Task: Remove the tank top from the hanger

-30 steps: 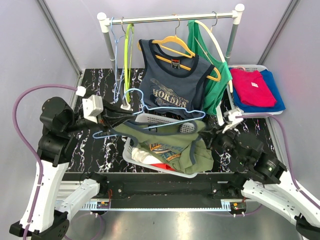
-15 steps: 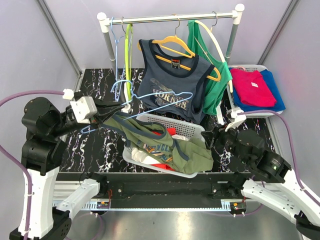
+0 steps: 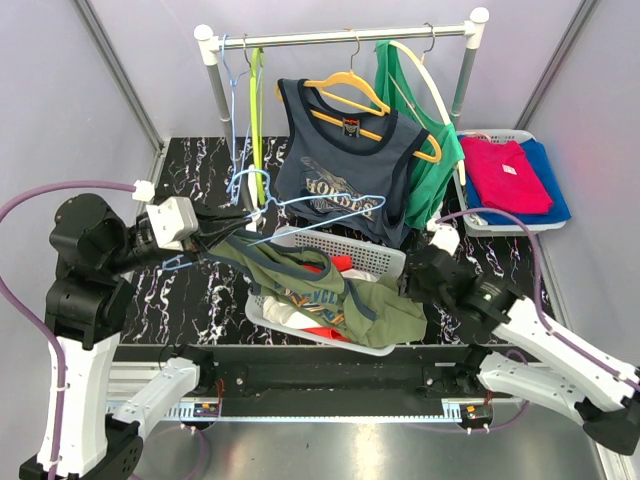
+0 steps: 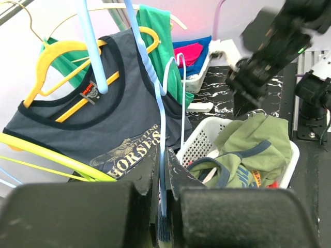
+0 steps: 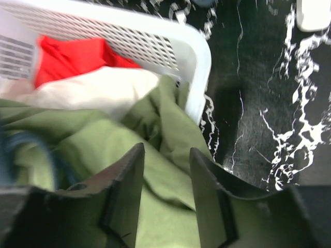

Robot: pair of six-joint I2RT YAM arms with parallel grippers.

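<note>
The olive green tank top [image 3: 375, 305] lies crumpled over the white basket [image 3: 385, 258]. One end of it stretches up left toward my left gripper [image 3: 218, 238]. That gripper is shut on the light blue wire hanger [image 3: 320, 199], which is held tilted above the basket. In the left wrist view the hanger wire [image 4: 161, 124] runs between the closed fingers, and the top [image 4: 256, 142] lies in the basket beyond. My right gripper [image 3: 412, 285] is open just above the top's right edge. The right wrist view shows its open gripper [image 5: 165, 155] over green fabric [image 5: 170, 206].
A clothes rack [image 3: 340, 38] at the back holds a navy tank top on a yellow hanger [image 3: 345, 150], a green top [image 3: 435, 170], and lime and blue hangers [image 3: 250, 110]. A bin of red and blue clothes [image 3: 515, 175] is at the back right. Red and white cloth [image 5: 72, 57] lie in the basket.
My left gripper lifted the hanger up and left, and the tank top's right side sank lower over the basket. My right gripper moved down to the top's right edge.
</note>
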